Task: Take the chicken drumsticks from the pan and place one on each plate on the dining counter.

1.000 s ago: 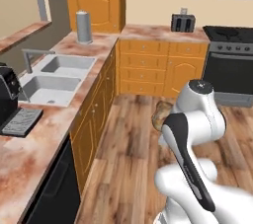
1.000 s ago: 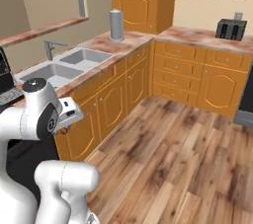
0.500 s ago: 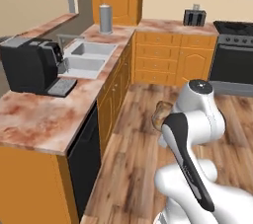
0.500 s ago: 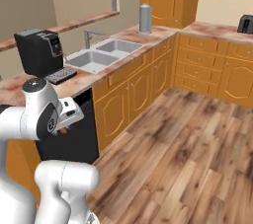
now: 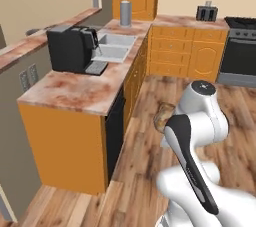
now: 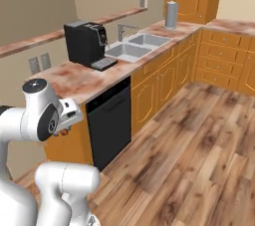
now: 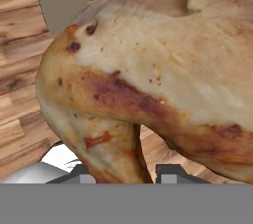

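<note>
My gripper (image 7: pixel 121 181) is clamped on one golden-brown roasted chicken drumstick (image 7: pixel 163 75), glossy with darker browned patches. In the hand view the meat sits directly above the two dark fingertips and covers most of the frame; wooden plank floor shows behind it. In the left base view the same drumstick (image 5: pixel 162 116) appears as a tan lump at the front of my folded white arm, carried over the wooden floor, clear of any desk. In the right base view my gripper (image 6: pixel 67 126) is tucked close to my body, beside the orange end panel of the marbled worktop.

Task status, as I judge it: the pick-up of one drumstick is complete. Its delivery is not; the piece is in transit, not on a plate.

Surroundings: a reddish-brown and cream marbled desk (image 5: pixel 80 91) carries a black coffee machine (image 5: pixel 72 48) near its near end, with a steel double sink (image 5: pixel 115 51) beyond it. A raised marbled ledge (image 5: pixel 30 46) runs along the far-left edge behind that desk; it may be the dining counter, but I cannot confirm this. I cannot locate a plate, the pan or the second drumstick from here.

Remaining work: reach the dining counter, set this drumstick on one plate, then fetch the second piece for the other plate.
</note>
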